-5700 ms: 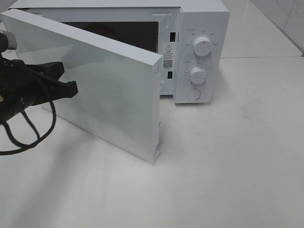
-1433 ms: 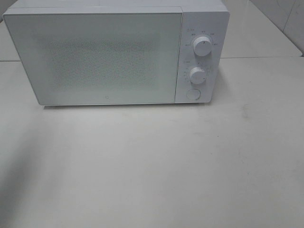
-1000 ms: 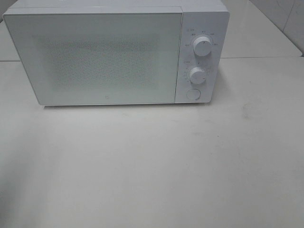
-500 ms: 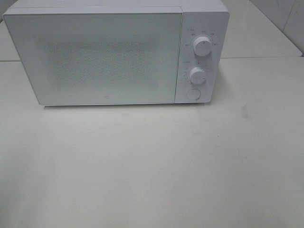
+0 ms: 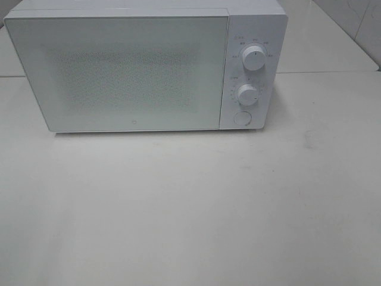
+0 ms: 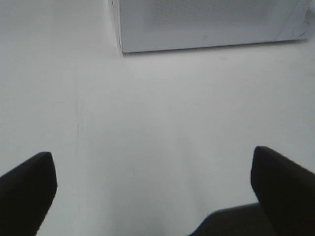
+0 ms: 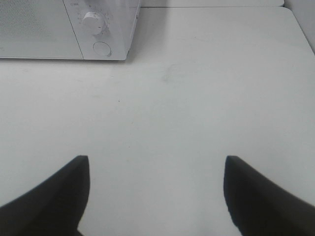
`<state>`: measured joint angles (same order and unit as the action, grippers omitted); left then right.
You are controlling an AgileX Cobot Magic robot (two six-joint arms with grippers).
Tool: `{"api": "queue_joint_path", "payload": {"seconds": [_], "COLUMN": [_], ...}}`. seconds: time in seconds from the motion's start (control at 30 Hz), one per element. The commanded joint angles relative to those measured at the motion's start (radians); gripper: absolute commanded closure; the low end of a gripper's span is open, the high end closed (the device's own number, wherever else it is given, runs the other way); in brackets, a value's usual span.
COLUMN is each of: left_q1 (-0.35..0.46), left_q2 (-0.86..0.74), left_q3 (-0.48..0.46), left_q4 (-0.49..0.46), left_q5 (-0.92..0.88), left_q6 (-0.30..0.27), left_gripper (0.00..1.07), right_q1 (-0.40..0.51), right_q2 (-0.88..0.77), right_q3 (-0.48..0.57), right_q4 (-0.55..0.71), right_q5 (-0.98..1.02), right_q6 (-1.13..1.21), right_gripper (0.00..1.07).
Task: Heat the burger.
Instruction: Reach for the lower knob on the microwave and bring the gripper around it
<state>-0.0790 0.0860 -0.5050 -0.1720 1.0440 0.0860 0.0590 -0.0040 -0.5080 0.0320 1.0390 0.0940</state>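
Note:
The burger is hidden; no frame shows it. A white microwave [image 5: 143,65] stands at the back of the table with its door [image 5: 119,74] shut flush. Its panel carries two white knobs [image 5: 254,59] and a round button [image 5: 241,118]. Neither arm appears in the exterior high view. In the left wrist view my left gripper [image 6: 152,187] is open, its dark fingers [image 6: 27,189] wide apart over bare table, the microwave's corner [image 6: 197,24] ahead. My right gripper [image 7: 156,189] is open too, empty, facing the microwave's knob side [image 7: 96,24].
A white tabletop [image 5: 196,202] spreads in front of the microwave. A seam [image 5: 327,72] crosses the table behind it on the right, and a tiled wall [image 5: 357,24] rises at the back right.
Several seconds ago the microwave door stood open with the left arm beside it; the door is now shut and the arm is out of that view. Nothing has moved in the last second.

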Motion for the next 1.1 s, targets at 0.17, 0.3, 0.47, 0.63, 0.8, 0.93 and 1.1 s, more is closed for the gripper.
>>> {"api": "queue_joint_path", "payload": {"seconds": [0.17,0.3,0.47,0.63,0.8,0.93,1.1], "left_q1": [0.129,0.129,0.129,0.129,0.129,0.129,0.129], "left_q2": [-0.119,-0.116,-0.116,-0.116,-0.116,-0.116,-0.116], "left_q3": [0.002,0.002,0.002,0.002,0.002,0.002,0.002], "left_q4": [-0.005,-0.011,-0.01,-0.01,-0.01,-0.01,-0.01], "left_q5": [-0.011,-0.012,-0.012,-0.012,-0.012,-0.012,-0.012], "left_q6": [-0.009,-0.009,-0.009,-0.009,-0.009,-0.009,-0.009], "left_gripper": [0.06,0.06,0.06,0.06,0.06,0.06,0.06], "right_q1": [-0.007,-0.007,-0.007,-0.007,-0.007,-0.007,-0.007], "right_q2": [-0.025,-0.025,-0.025,-0.025,-0.025,-0.025,-0.025], "right_q3": [0.001,0.001,0.001,0.001,0.001,0.001,0.001], "right_q4": [0.002,0.002,0.002,0.002,0.002,0.002,0.005], "right_q5": [-0.002,-0.002,-0.002,-0.002,-0.002,-0.002,-0.002], "right_q6": [-0.005,-0.005,-0.005,-0.005,-0.005,-0.005,-0.005], "right_gripper": [0.34,0.34,0.34,0.34,0.34,0.34,0.34]}}
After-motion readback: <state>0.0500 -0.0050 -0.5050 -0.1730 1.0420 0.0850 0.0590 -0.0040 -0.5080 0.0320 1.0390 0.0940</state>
